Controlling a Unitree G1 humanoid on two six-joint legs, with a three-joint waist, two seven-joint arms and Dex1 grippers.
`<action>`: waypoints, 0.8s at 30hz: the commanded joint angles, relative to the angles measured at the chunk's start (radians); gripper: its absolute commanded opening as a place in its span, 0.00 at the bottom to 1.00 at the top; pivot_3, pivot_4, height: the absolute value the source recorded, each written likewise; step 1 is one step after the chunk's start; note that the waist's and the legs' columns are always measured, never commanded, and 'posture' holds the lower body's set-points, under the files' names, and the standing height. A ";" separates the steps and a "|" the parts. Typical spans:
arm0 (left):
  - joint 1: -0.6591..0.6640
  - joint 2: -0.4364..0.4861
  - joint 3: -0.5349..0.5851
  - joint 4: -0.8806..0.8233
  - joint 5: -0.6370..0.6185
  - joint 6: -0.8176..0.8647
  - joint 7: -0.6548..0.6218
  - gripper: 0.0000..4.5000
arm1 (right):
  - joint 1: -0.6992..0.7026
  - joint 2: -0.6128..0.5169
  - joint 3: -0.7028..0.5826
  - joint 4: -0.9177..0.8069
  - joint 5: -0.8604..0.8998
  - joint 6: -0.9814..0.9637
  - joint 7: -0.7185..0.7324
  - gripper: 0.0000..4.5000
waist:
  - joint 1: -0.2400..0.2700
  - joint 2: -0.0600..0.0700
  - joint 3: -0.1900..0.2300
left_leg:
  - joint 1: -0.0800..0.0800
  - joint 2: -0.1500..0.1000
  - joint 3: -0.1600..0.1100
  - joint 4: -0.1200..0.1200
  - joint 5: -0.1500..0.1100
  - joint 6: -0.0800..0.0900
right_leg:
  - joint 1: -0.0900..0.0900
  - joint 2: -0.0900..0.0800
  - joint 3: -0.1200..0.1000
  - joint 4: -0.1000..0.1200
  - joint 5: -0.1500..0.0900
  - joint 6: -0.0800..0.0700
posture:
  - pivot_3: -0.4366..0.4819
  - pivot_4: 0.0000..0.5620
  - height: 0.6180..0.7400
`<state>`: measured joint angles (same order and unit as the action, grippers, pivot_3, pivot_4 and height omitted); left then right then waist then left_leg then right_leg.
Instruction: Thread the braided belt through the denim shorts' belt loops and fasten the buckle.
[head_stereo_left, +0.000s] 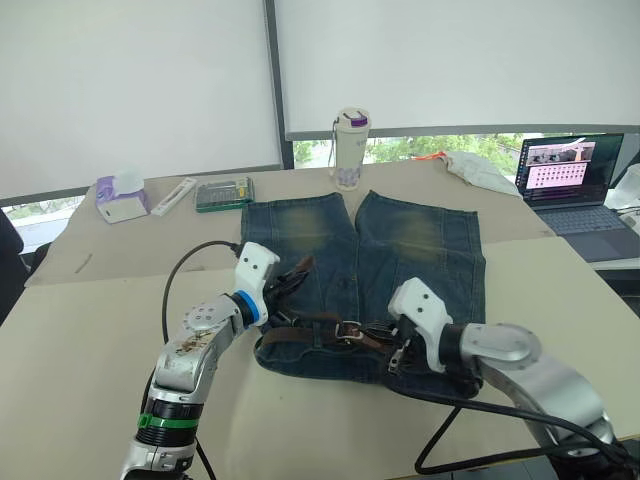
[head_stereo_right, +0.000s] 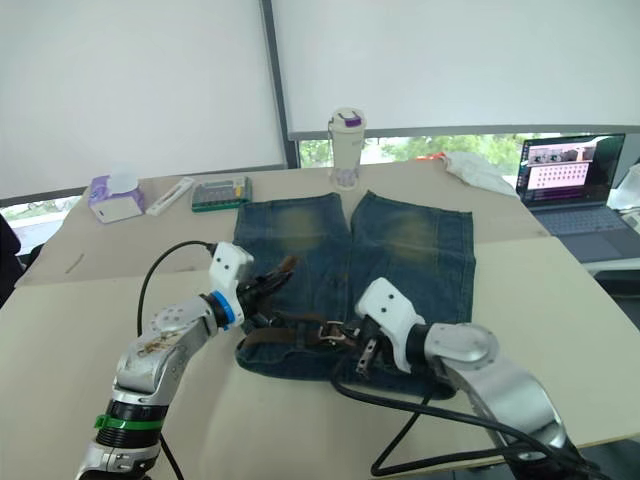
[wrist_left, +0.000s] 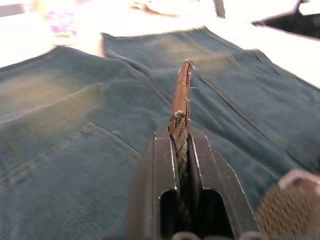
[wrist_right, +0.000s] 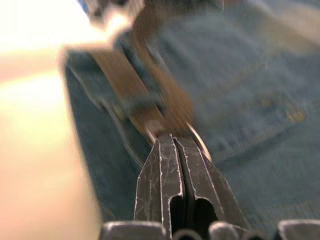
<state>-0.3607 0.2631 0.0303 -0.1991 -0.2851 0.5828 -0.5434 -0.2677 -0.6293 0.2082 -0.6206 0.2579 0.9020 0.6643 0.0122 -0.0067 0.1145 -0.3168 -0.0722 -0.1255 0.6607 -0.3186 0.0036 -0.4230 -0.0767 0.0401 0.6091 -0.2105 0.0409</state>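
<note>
Left gripper clamped on the tip end of the braided belt, strap end poking out past the fingers and aimed up toward the legs of the denim shorts. Right gripper pinched together right at the buckle, looked like gripping its metal frame, though blurry there. Belt laid along the waistband at the near edge of the shorts, long axis running left to right, with the free end curling up off the left side. Shorts spread flat on the table, waistband nearest the robot, legs pointing away toward the window. Couldn't make out individual belt loops under the strap.

Further back: tall cup with purple lid just past the leg hems, green box, white stick-like thing and tissue box off to the left, laptop and a crumpled white cloth to the right. Black cables looped above the table near both arms.
</note>
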 joint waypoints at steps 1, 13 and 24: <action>0.009 -0.041 0.125 -0.016 -0.052 0.069 0.141 0.00 | -0.034 0.022 0.082 0.068 -0.062 -0.084 -0.026 0.01 | -0.001 0.000 0.000 | 0.000 0.000 0.000 0.000 0.000 0.000 | 0.000 0.000 0.000 0.000 0.000 0.000 | 0.48 0.27 1.00; 0.077 -0.124 0.250 -0.064 -0.122 0.183 0.360 0.00 | -0.047 0.056 0.125 0.149 -0.078 -0.153 0.000 0.01 | 0.000 0.000 0.000 | 0.000 0.000 0.000 0.000 0.001 -0.001 | 0.000 0.000 0.000 0.000 0.000 0.000 | 0.48 0.27 1.00; 0.098 -0.145 0.227 -0.089 -0.142 0.191 0.403 0.00 | -0.057 0.074 0.081 0.126 -0.027 -0.134 0.018 0.01 | 0.000 0.000 0.000 | 0.000 0.000 0.000 0.000 0.000 -0.001 | 0.000 0.000 0.000 0.000 0.000 0.000 | 0.48 0.27 1.00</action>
<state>-0.2620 0.1180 0.2570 -0.2395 -0.4140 0.7718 -0.1487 -0.3045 -0.5547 0.3051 -0.4551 0.2195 0.7684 0.6761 0.0123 -0.0068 0.1145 -0.3171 -0.0721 -0.1256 0.6603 -0.3181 0.0023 -0.4233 -0.0767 0.0405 0.6089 -0.2104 0.0408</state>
